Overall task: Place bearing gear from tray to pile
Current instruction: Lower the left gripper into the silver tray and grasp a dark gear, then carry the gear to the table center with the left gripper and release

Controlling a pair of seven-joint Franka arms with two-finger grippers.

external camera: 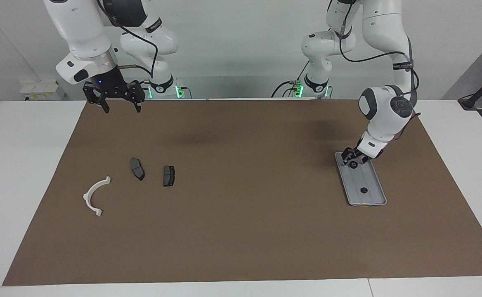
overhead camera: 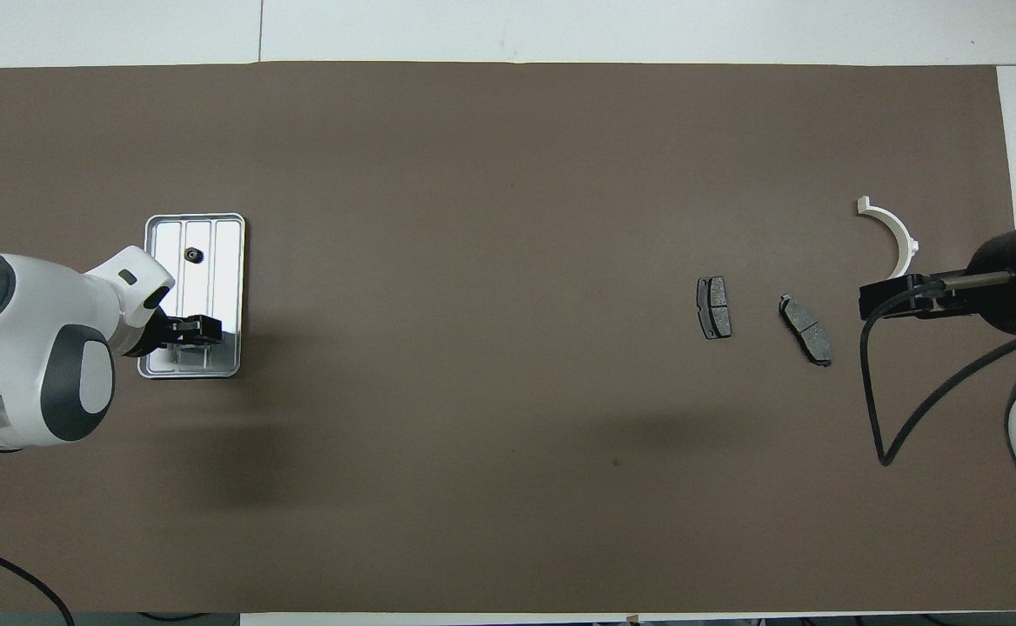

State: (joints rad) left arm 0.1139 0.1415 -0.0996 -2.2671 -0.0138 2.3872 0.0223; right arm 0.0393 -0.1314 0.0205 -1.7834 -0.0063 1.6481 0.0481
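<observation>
The silver tray (external camera: 371, 198) (overhead camera: 231, 261) lies at the left arm's end of the table. One small dark bearing gear (external camera: 363, 190) (overhead camera: 192, 254) sits on its floor, toward the tray's end farther from the robots. A second gear (external camera: 353, 164) sits at the tray's end nearer the robots, right at the tip of my left gripper (external camera: 353, 159) (overhead camera: 195, 329), which is down low on it. The overhead view hides this gear under the gripper. The pile is a white bracket (external camera: 94, 196) (overhead camera: 895, 230) and two dark pads (external camera: 137, 168) (external camera: 168, 175). My right gripper (external camera: 120, 109) (overhead camera: 899, 297) waits open, up in the air.
A brown mat (external camera: 241, 231) covers most of the white table (external camera: 22, 165). The right arm's black cable (overhead camera: 873, 391) hangs over the mat near the pads (overhead camera: 714, 319) (overhead camera: 805, 329).
</observation>
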